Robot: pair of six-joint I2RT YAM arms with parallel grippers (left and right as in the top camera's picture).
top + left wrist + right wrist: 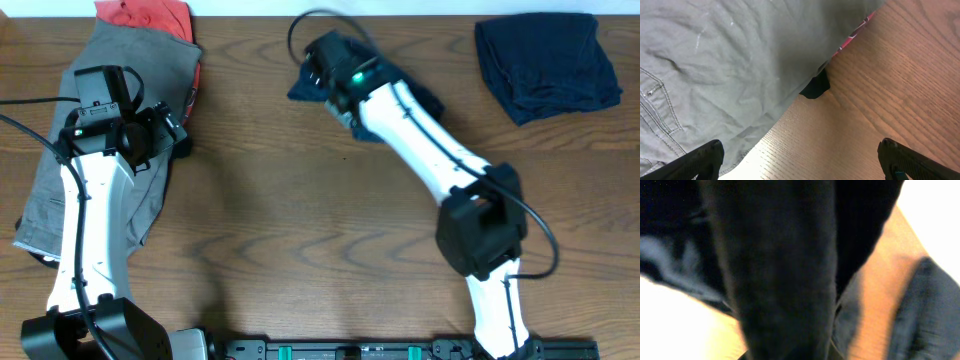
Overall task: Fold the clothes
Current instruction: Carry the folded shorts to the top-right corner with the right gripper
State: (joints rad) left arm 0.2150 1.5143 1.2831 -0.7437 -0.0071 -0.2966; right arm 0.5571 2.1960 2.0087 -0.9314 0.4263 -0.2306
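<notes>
Fold progress: a navy garment [547, 62] lies folded at the tabletop's [300, 220] far right; grey-khaki shorts [150, 55] and a red-orange garment [145, 15] lie unfolded beneath the spread left end effector [800, 162]. The right end effector [325, 60] grips dark blue cloth [305, 88].

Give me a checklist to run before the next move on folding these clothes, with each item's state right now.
1. Left gripper open and empty: ok.
2. Grey shorts edge between its fingers: not ok, it lies below them.
3. Grey shorts free of red-orange garment: not ok, they overlap.
4. Right gripper grip on dark blue garment: ok.
5. Dark blue garment flat: not ok, bunched.
6. Navy garment away from both arms: ok.
</notes>
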